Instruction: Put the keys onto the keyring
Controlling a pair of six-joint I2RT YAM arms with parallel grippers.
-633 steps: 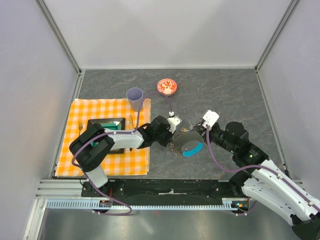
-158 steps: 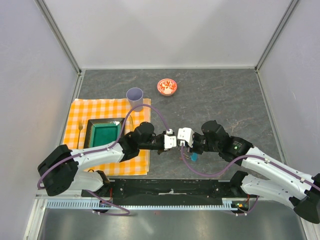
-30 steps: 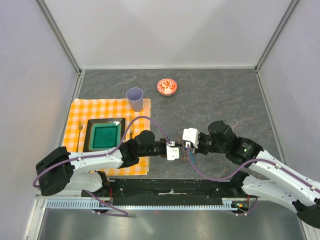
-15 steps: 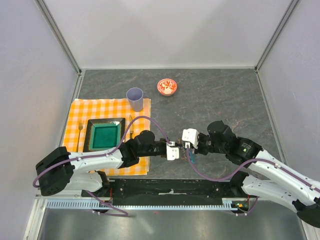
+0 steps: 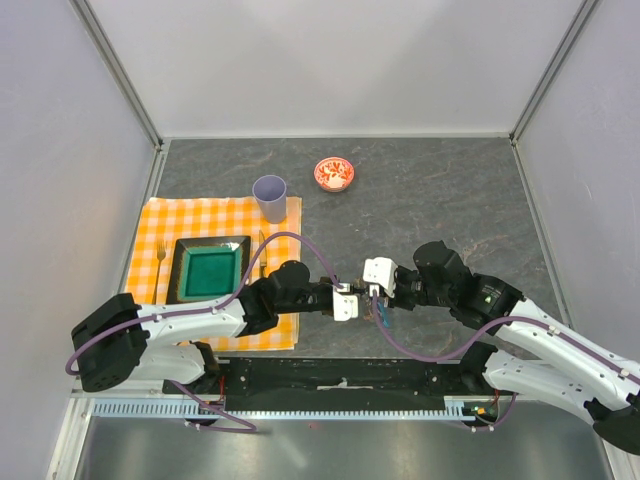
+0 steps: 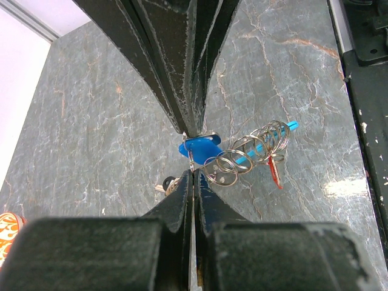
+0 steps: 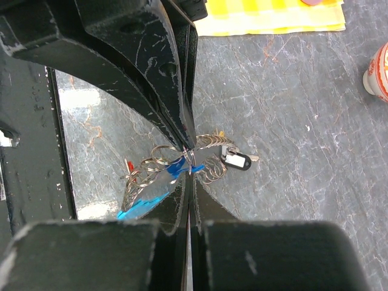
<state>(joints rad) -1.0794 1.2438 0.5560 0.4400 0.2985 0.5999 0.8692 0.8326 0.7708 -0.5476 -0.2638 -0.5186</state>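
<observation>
Fingers pressed together on both arms: right gripper pinching the blue key [image 6: 203, 145], left gripper pinching a link of the keyring [image 7: 209, 170], at 6 o'clock on the table [image 5: 450, 190]. The red key [image 6: 274, 173] and black-and-white key [image 7: 236, 161] look already threaded (blue one probably mid-threading), so the task seems well along

No legible text, label or number on anything
</observation>
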